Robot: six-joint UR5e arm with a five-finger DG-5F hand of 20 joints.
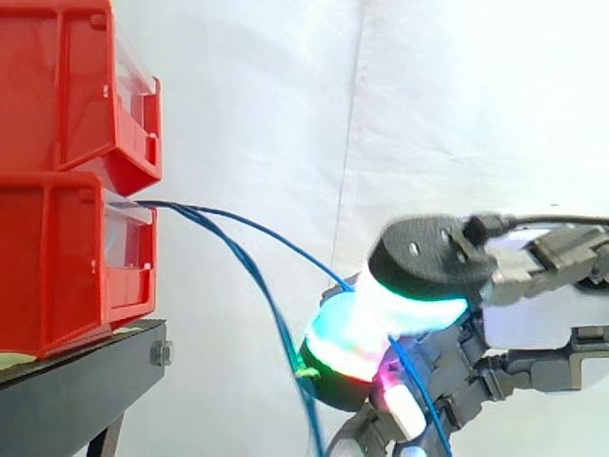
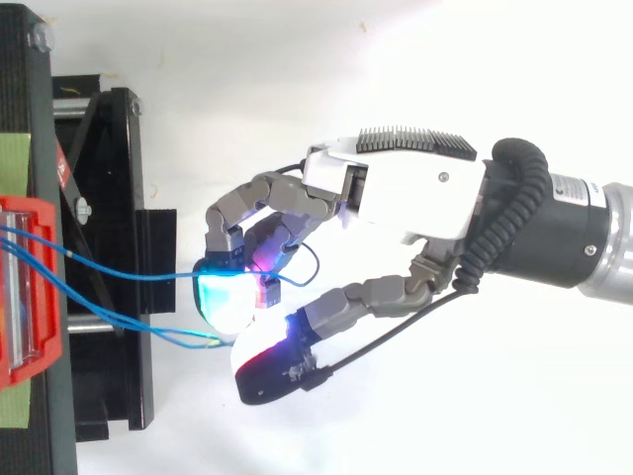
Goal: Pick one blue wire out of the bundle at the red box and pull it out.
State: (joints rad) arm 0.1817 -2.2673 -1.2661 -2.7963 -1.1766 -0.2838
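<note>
Fingers (image 2: 240,212) of the hand (image 2: 396,193) are curled and clamped on one blue wire (image 2: 129,274). The wire is led from the pinch toward 9 o'clock to the red bin (image 2: 28,206), as seen from above.

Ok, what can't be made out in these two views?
- Side view: where the blue wires start inside the lower red bin, hidden by its front.
- Side view: the hanging wires' lower ends, cut off by the bottom edge.
- Top view: the wire's stretch within the robot hand, hidden by its glowing pads.
</note>
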